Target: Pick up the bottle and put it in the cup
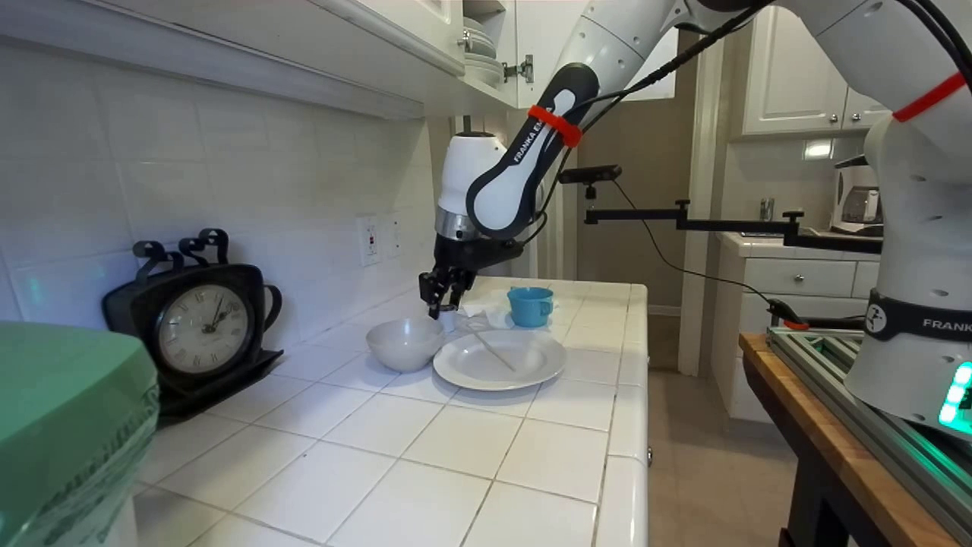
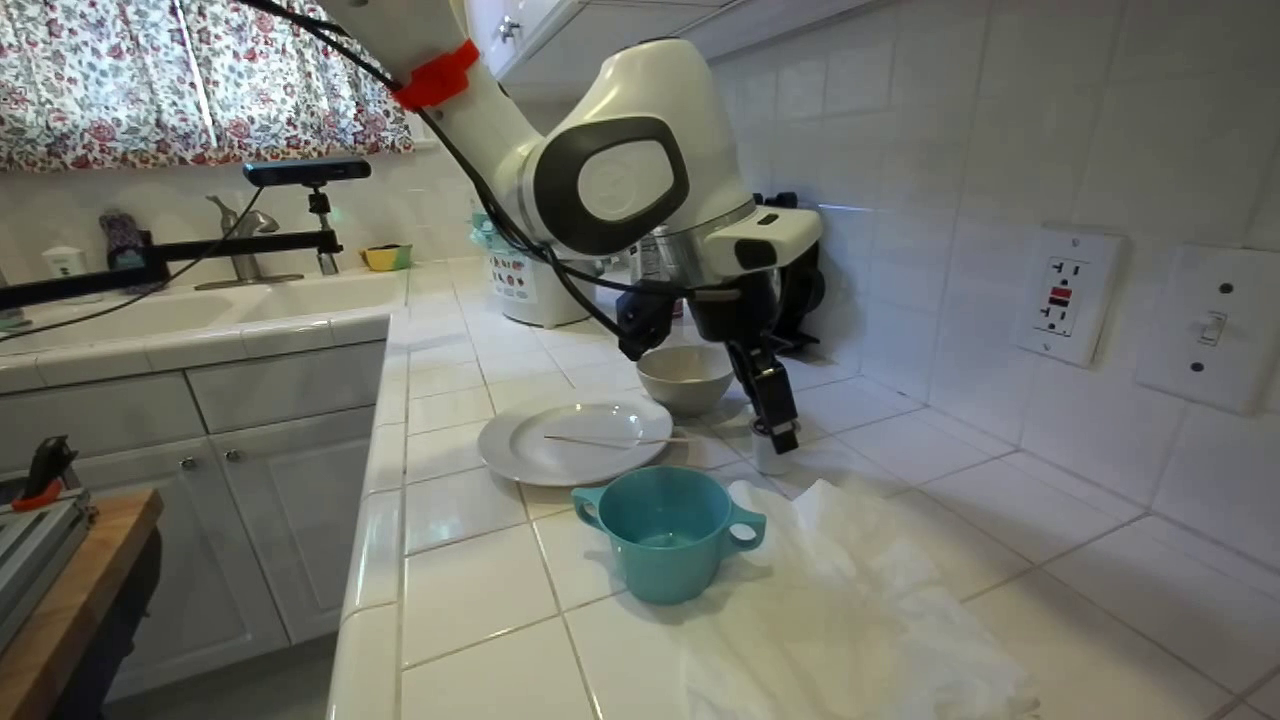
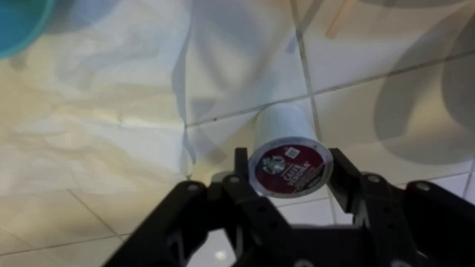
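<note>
Roughly upright pod [image 3: 288, 151]; lid [image 3: 290, 168] up

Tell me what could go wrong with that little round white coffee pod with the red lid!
The coffee pod might slip, since the black two-fingered hand seems to grip it near its rim. Carried low, it could snag the crumpled white papery sheet on the way, or bump the short round teal-blue two-handled cup and maybe tip it.
</note>
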Robot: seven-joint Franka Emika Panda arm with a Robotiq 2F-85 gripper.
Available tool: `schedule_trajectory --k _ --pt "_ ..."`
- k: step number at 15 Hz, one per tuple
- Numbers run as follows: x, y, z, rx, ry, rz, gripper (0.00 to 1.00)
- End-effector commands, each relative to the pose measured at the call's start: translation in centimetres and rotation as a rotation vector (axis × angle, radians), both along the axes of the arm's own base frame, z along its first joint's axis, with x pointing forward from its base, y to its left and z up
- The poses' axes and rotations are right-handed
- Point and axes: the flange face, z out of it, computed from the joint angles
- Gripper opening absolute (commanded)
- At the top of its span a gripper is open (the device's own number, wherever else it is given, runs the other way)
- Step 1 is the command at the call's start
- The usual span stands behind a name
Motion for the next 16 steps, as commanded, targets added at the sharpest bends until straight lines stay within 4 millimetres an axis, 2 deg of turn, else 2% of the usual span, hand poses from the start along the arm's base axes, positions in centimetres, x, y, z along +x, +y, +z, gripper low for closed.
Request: schedule_trajectory --k 1,11,16 --pt "0.4 -0.1 0.4 -0.005 -0.006 0.015 0.29" --pt "-3.6 -0.2 6.1 -0.029 0.066 -0.061 0.29" --pt "-5.9 0.2 8.0 -0.022 0.088 -0.103 0.29"
